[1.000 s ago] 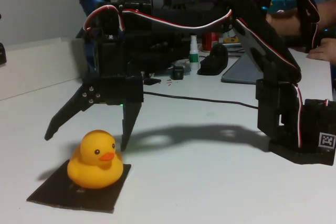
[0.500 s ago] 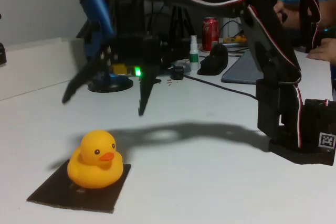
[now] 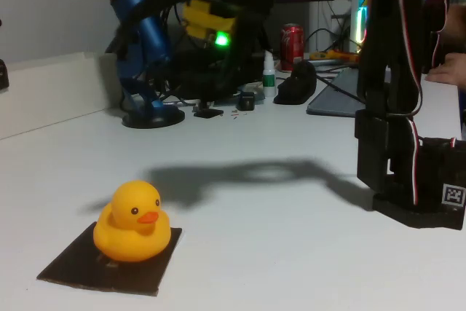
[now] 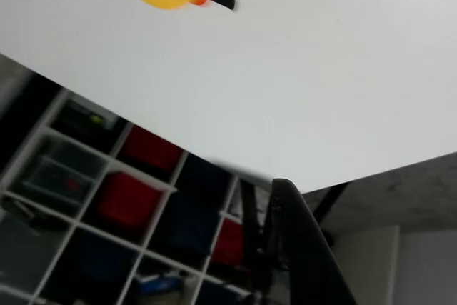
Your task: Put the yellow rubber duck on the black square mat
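Jaws: open, my gripper (image 4: 300, 248) holds nothing since the yellow rubber duck (image 3: 133, 223) sits upright on the black square mat (image 3: 80, 271) (7 o'clock on table), placement looks done.

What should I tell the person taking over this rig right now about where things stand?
Gripper: raised high above the table; one dark finger shows in the wrist view, and it is open.
Yellow rubber duck: sitting upright on the black square mat at the near left of the white table in the fixed view, free of the arm.
Done: the placement looks complete.
Left: apparently nothing beyond parking the arm.
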You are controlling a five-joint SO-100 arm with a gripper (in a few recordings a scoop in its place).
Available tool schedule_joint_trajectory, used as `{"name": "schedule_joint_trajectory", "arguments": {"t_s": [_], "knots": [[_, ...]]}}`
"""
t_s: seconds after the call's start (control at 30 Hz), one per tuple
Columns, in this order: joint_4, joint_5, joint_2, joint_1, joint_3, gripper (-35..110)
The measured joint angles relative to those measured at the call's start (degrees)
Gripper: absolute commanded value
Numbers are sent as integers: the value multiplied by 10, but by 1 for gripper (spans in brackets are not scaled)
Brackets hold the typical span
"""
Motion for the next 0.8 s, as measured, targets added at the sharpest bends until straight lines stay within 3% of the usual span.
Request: {"name": "schedule_joint_trajectory", "arguments": {"t_s": [0.13,0.47,0.8], "knots": [[0,6,95,16,85,43],[-37,13,246,194,187,14],[-187,13,432,220,449,10]]}}
